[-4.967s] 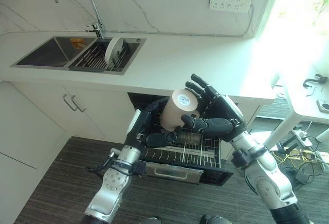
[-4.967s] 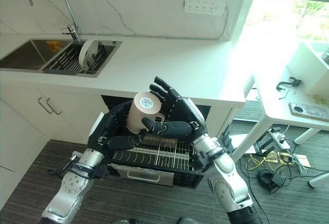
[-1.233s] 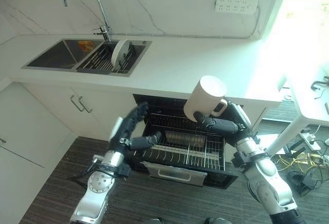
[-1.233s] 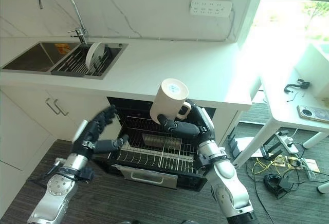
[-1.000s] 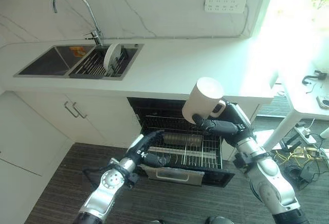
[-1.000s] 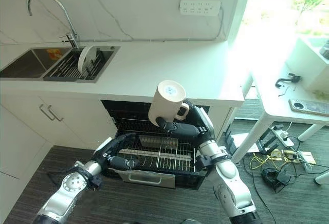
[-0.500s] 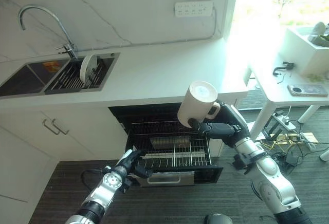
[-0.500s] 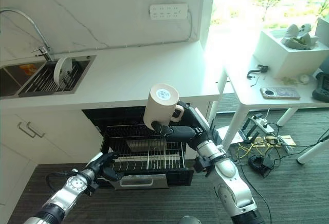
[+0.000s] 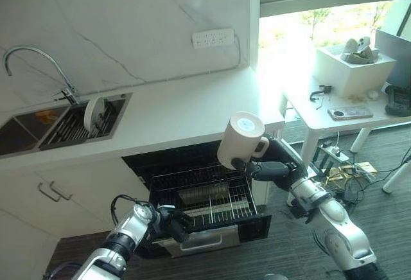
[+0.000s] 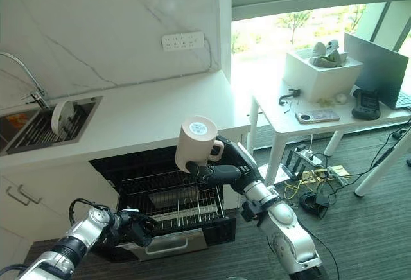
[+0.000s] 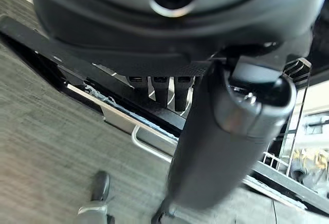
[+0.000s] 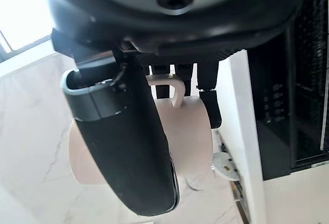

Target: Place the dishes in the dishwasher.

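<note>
Gripping a cream ceramic mug point(image 9: 239, 140) by its body, the right hand point(image 9: 268, 166) holds it bottom-up above the pulled-out black dishwasher drawer point(image 9: 212, 219) — thumb and fingers on either side of the body, the handle toward the palm, as the right wrist view confirms point(image 12: 187, 126). The mug hangs just over the right rear part of the drawer's wire rack point(image 9: 205, 200), clear of the wires.

At the drawer's front left corner sits the left hand point(image 9: 173, 221), low and close against the drawer front beside the silver bar handle point(image 9: 202, 240). In its own wrist view the fingers point(image 11: 167, 88) reach toward the drawer's front edge with the thumb point(image 11: 226, 136) standing out below; whether they are clasped on the edge I cannot tell.

Behind and above the drawer runs the white stone countertop point(image 9: 186, 113). Far to the drawer's left, a white round plate point(image 9: 94, 113) stands on edge in the rack of the steel sink point(image 9: 58, 126), under the curved chrome tap point(image 9: 38, 68). To the drawer's right, well apart, stands a white table point(image 9: 340, 116) — a phone point(image 9: 350, 112) lies on it.
</note>
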You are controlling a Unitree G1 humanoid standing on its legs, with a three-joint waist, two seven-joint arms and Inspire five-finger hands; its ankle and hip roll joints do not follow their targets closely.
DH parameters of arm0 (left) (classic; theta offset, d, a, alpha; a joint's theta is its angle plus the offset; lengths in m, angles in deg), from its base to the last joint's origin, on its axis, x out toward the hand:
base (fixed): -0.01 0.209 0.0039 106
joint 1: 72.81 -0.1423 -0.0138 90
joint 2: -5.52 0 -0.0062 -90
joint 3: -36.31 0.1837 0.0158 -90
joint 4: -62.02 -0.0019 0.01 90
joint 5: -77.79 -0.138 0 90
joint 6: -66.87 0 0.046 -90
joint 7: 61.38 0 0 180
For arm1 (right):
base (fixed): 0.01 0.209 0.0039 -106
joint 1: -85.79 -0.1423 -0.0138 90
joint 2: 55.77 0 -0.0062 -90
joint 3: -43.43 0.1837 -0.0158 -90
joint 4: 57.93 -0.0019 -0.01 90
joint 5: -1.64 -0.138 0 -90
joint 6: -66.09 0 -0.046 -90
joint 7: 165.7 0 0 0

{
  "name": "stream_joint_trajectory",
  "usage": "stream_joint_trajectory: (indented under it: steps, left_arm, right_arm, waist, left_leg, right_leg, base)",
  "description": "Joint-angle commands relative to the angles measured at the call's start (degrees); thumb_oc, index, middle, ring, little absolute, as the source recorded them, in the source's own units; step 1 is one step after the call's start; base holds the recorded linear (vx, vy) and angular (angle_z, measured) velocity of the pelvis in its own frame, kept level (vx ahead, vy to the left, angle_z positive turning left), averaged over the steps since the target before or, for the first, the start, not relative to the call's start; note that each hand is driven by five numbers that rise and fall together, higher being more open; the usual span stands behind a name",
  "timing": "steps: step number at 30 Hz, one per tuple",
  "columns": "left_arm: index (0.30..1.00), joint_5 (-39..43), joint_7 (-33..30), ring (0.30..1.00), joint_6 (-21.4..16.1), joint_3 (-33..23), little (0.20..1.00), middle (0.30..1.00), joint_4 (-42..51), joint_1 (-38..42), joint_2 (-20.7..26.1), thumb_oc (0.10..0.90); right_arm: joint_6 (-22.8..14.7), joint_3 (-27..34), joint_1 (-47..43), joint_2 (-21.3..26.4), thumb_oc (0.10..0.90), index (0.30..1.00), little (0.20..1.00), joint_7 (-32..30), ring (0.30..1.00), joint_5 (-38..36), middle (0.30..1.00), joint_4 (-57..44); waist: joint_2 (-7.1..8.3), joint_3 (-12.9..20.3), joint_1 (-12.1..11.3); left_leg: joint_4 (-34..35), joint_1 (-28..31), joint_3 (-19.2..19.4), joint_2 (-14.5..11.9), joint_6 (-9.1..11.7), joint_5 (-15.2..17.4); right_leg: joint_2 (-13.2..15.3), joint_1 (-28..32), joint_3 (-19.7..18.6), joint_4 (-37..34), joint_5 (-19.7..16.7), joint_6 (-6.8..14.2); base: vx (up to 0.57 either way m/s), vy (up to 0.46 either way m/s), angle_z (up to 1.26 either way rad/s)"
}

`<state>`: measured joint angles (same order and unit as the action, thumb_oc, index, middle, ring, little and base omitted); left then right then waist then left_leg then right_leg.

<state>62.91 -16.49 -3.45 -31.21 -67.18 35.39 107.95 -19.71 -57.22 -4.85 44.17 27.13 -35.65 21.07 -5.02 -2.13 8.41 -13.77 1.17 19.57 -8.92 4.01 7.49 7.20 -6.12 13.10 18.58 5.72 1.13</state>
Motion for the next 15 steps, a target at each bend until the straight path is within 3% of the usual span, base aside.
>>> stream_joint_trajectory:
  steps: [1,5,10,12,15]
  left_arm:
    - [0.900,3.51,36.52,0.900,7.67,8.57,0.900,0.900,-0.16,-10.54,-1.38,0.800]
    - [0.900,4.56,42.89,0.900,9.15,8.62,0.900,0.900,6.05,-11.49,1.13,0.800]
    - [0.900,11.24,39.71,0.900,10.07,5.39,0.900,0.900,12.29,-11.54,3.70,0.800]
    - [0.900,16.28,34.20,0.900,10.36,3.73,0.900,0.900,14.52,-11.46,4.44,0.800]
    - [0.900,31.27,14.99,0.900,8.29,-3.12,0.900,0.900,19.26,-10.95,5.05,0.800]
  right_arm:
    - [-5.85,3.31,-7.75,-1.80,0.400,0.300,0.300,2.23,0.300,-4.76,0.300,-6.29]
    - [-6.19,4.06,-7.26,-0.89,0.400,0.300,0.300,3.10,0.300,-5.54,0.300,-5.68]
    - [-6.40,5.04,-6.43,-0.10,0.400,0.300,0.300,3.09,0.300,-5.80,0.300,-5.83]
    - [-6.78,5.19,-6.06,0.07,0.400,0.300,0.300,2.96,0.300,-5.83,0.300,-5.63]
    - [-7.48,5.99,-4.68,0.03,0.400,0.300,0.300,2.59,0.300,-5.29,0.300,-5.60]
  waist:
    - [0.48,-3.15,-0.09]
    - [0.37,-3.31,-0.21]
    - [0.37,-3.15,-0.89]
    - [0.44,-3.10,-1.22]
    - [0.58,-2.89,-2.28]
  left_leg:
    - [-3.41,0.54,-0.19,0.62,-1.76,7.49]
    - [-3.41,0.52,-0.46,0.89,-1.81,7.62]
    - [-3.41,0.26,-0.92,1.15,-1.76,7.39]
    - [-3.41,0.20,-1.12,1.19,-1.69,7.26]
    - [-3.41,0.02,-1.63,1.31,-1.66,6.95]
  right_leg:
    - [0.50,4.00,-1.31,-1.39,6.04,7.05]
    - [0.60,4.12,-1.23,-1.39,6.02,7.09]
    - [0.99,4.31,-0.67,-1.39,5.91,7.09]
    - [1.14,4.42,-0.38,-1.39,5.83,7.11]
    - [1.50,4.69,0.41,-1.39,5.68,6.99]
  base:
    - [0.00,0.000,0.00]
    - [0.00,0.004,-0.01]
    - [0.00,0.007,0.05]
    - [0.01,0.001,0.06]
    - [0.01,0.006,0.09]
